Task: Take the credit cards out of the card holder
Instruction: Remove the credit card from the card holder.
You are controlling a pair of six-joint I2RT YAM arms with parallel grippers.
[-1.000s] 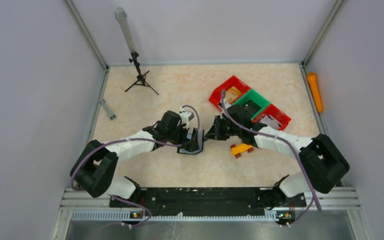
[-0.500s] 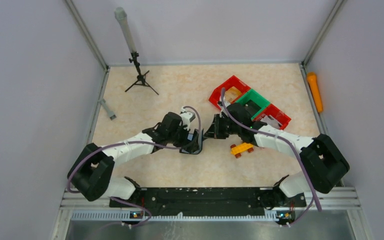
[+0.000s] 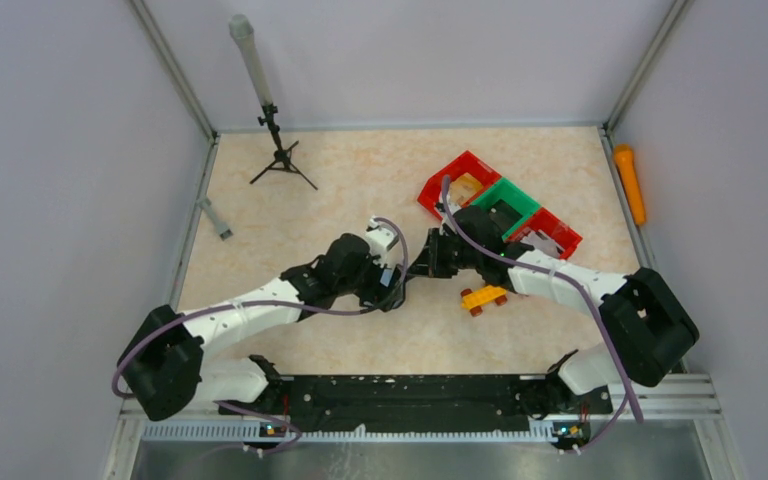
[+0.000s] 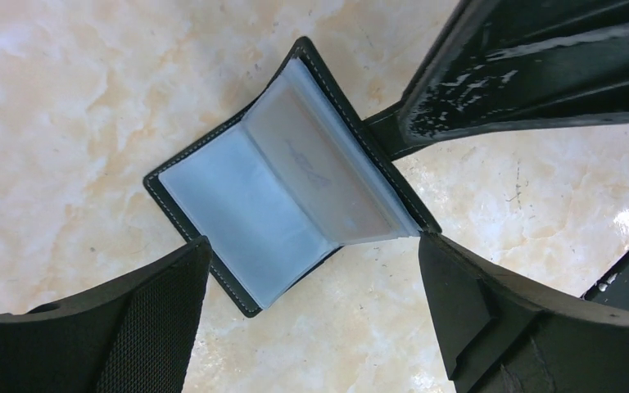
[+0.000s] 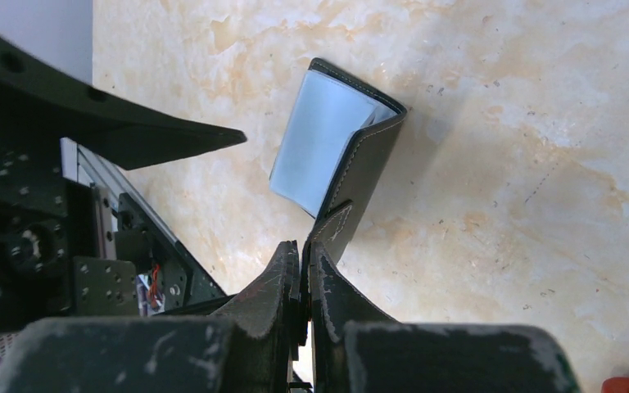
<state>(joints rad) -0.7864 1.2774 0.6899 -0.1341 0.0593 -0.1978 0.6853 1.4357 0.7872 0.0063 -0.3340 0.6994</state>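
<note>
The card holder (image 4: 287,205) is hanging open above the table (image 3: 290,200) at the centre of the overhead frame, its pale inner sleeves facing up and one flap tilting upward. The right gripper (image 5: 307,246) is clamping its strap tab (image 5: 333,223). The left gripper (image 4: 311,246) is hovering above it, fingers wide apart.

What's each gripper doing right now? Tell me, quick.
Left gripper: open, fingers either side of the spread card holder, gripping nothing.
Right gripper: shut on the card holder's strap tab.
</note>
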